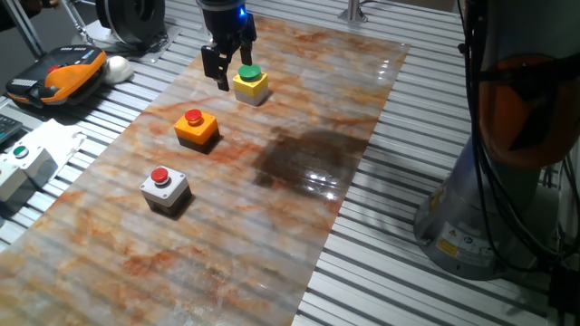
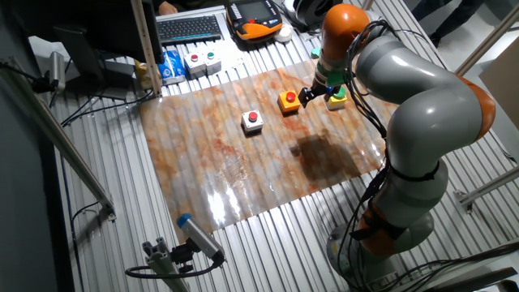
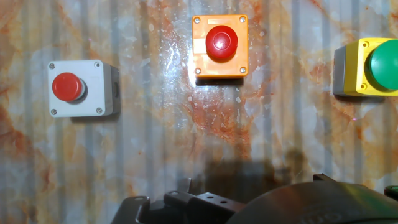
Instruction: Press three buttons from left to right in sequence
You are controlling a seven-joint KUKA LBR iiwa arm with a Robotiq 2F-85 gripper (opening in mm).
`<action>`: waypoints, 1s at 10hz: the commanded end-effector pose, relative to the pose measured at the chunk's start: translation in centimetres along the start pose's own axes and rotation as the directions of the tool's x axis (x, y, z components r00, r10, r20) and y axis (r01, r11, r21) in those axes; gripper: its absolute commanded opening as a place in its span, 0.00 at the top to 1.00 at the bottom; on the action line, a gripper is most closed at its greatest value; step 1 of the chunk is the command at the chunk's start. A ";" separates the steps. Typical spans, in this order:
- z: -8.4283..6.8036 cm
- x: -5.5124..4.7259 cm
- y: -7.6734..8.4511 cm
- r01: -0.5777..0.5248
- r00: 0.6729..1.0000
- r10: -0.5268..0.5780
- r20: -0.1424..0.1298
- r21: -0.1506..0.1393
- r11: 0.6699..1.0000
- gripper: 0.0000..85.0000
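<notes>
Three button boxes lie in a diagonal row on the marbled mat (image 1: 272, 226). The grey box with a red cap (image 1: 164, 188) (image 2: 253, 122) (image 3: 83, 88) is nearest the front. An orange box with a red cap (image 1: 197, 128) (image 2: 289, 101) (image 3: 219, 46) sits in the middle. At the far end is the yellow box with a green cap (image 1: 250, 84) (image 2: 336, 99) (image 3: 370, 67). My gripper (image 1: 222, 74) (image 2: 308, 96) hangs above the mat on my base's side of the row, nearest the orange box, touching no button. Its fingers show at the bottom edge of the hand view.
A white box with a small green button (image 1: 23, 167) sits off the mat at the left. A teach pendant (image 1: 59, 77) (image 2: 255, 16) and a keyboard (image 2: 188, 28) lie behind. The arm's base (image 1: 489, 208) stands at the right. A dark patch (image 1: 304, 158) marks the mat.
</notes>
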State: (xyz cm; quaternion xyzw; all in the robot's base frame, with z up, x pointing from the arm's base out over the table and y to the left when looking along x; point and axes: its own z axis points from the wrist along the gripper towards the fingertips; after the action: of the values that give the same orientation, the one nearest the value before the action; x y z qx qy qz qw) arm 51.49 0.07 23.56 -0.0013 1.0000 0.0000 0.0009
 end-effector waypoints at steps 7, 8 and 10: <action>-0.4 0.0 0.1 -0.265 0.963 0.267 0.033 -0.064 0.962 1.00; -0.4 0.0 0.1 -0.264 0.963 0.267 0.035 -0.064 0.962 1.00; -0.4 0.0 0.1 -0.264 0.963 0.267 0.034 -0.066 0.962 1.00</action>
State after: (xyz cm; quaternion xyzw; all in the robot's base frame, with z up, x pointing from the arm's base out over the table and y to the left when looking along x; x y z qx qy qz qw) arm 51.48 0.16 23.97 0.1328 0.9904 0.0305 0.0223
